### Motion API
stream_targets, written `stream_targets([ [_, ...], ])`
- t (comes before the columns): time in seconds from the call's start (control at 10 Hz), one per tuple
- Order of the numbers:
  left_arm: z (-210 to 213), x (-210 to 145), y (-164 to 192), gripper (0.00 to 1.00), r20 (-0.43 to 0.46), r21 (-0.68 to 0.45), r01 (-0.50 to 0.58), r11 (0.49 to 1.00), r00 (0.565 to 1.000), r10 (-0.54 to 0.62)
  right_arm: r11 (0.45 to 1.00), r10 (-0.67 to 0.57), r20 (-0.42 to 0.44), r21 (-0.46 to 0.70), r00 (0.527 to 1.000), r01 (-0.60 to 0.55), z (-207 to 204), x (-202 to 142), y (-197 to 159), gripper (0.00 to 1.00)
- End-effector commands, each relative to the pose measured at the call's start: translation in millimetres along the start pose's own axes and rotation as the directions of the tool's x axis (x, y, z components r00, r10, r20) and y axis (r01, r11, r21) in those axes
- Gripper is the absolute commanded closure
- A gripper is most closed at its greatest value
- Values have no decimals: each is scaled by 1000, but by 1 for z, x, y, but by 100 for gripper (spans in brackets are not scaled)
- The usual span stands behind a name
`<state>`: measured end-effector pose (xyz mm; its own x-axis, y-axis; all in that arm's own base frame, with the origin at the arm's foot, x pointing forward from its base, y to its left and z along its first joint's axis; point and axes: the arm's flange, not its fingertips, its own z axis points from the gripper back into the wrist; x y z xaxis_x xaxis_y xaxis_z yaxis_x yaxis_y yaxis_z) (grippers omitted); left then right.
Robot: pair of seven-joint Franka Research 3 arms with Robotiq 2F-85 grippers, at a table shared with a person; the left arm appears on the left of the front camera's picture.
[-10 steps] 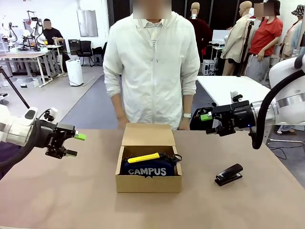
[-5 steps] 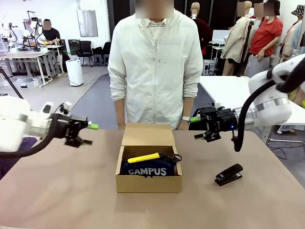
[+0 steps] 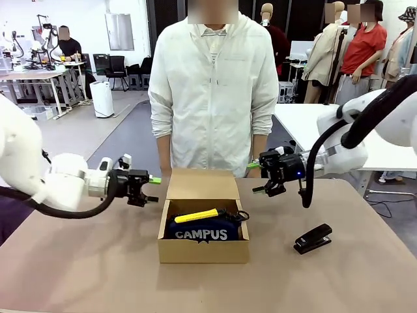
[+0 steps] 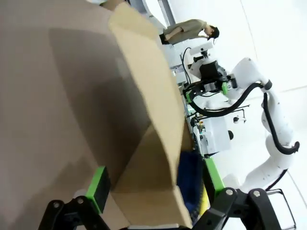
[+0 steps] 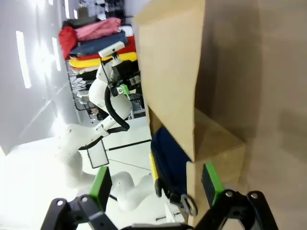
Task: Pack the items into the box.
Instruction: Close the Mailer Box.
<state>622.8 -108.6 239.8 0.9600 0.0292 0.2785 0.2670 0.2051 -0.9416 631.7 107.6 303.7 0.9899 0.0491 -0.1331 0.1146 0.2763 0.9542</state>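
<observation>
Tabletop [image 3: 78,261] space is mostly bare, with the box [image 3: 203,251] near its middle. The person [image 3: 212,98] stands just behind the box with arms hanging down, taking no part for now.

The box is open, and its hinged flap [image 3: 201,184] stands upright at the back edge, which leaves the inside reachable from above and from the front. Inside, the navy pouch [image 3: 202,231] fills most of the floor, with its "CAMPUS" lettering facing the front wall. The packing itself looks finished, and closing the lid seems to be the step left.

That would explain the arms. The left gripper [image 3: 152,189] hovers just left of the box at flap height, with its fingers spread and nothing between them. The right gripper [image 3: 255,178] hovers near the right of the box but noticeably higher, likewise spread and empty. Each wrist view looks along spread green pads at the flap's edge, as if the two were lining up on it.

The black stapler [image 3: 313,238] lies well to the right of the box, apart from the packing. The yellow tool [image 3: 195,215] rests on top of the pouch inside the box, its length running across the box.
</observation>
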Motion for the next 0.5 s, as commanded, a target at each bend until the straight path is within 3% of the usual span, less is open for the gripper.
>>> stream_targets([
  [0.0,-11,9,0,0,27,-77,58,995,998,-56,993,-83,-29,-86,996,80,-17,38,1,0],
  [0.2,-17,15,-1,0,34,-64,67,996,997,-65,986,-124,-66,-123,990,115,-37,57,-8,0],
  [0.4,-20,18,-3,0,29,-66,69,995,997,-67,986,-151,-74,-78,986,145,-43,67,-16,0],
])
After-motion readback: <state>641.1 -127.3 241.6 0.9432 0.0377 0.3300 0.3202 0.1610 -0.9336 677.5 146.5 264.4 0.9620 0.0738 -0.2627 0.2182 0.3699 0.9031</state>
